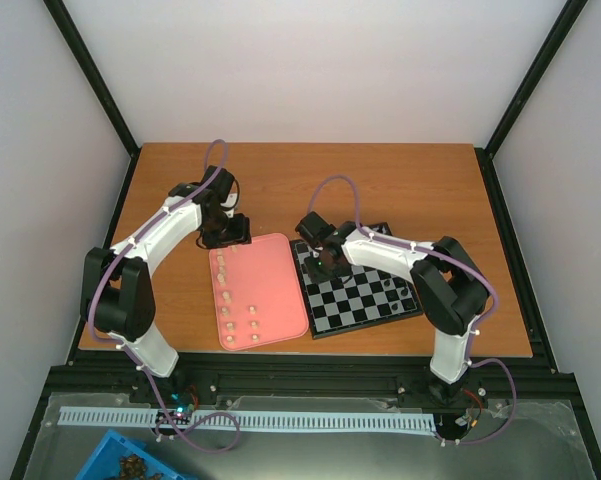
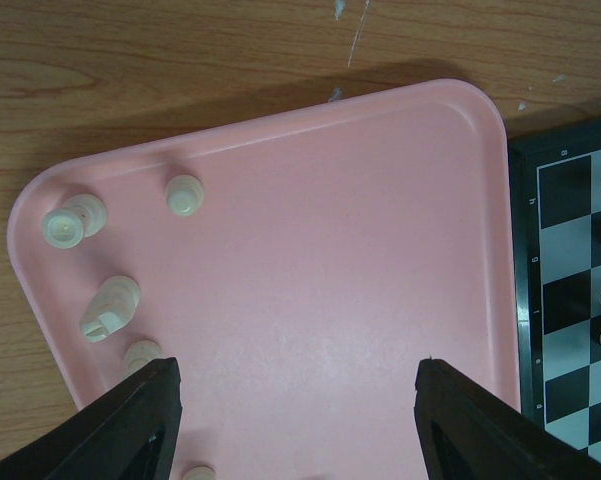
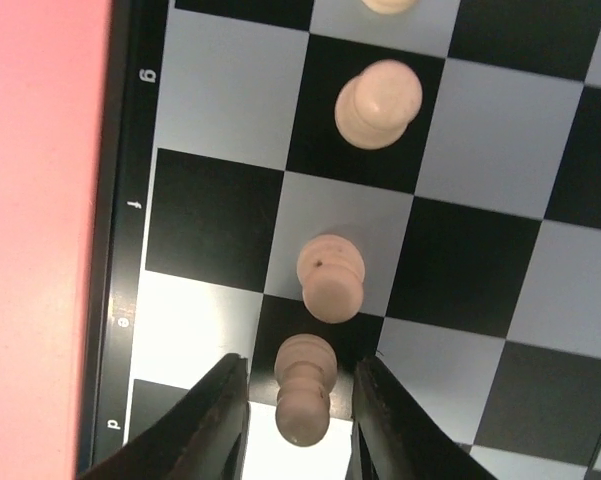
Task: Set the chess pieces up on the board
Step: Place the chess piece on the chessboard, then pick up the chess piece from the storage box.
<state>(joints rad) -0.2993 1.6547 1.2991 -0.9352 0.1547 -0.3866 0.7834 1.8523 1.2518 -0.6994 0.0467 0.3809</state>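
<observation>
The board (image 1: pixel 370 328) lies right of centre, beside a pink tray (image 1: pixel 275 290). My right gripper (image 3: pixel 300 362) hangs low over the board's left side, its jaws open. A cream pawn (image 3: pixel 305 392) stands between them on a black square, with a gap on each side. Three more cream pieces (image 3: pixel 332 278) (image 3: pixel 378 103) stand in the same column beyond it. My left gripper (image 2: pixel 298 375) is open above the tray's far end with nothing between its fingers. Several cream chess pieces (image 2: pixel 183 194) (image 2: pixel 110 307) stand or lie along the tray's left side.
The tray's long edge (image 3: pixel 40 200) lies right against the board's black rim (image 3: pixel 130 200). Dark pieces (image 1: pixel 400 290) stand on the board's right side. Bare wooden table (image 1: pixel 380 190) stretches behind both. A blue bin (image 1: pixel 130 462) sits below the table's front edge.
</observation>
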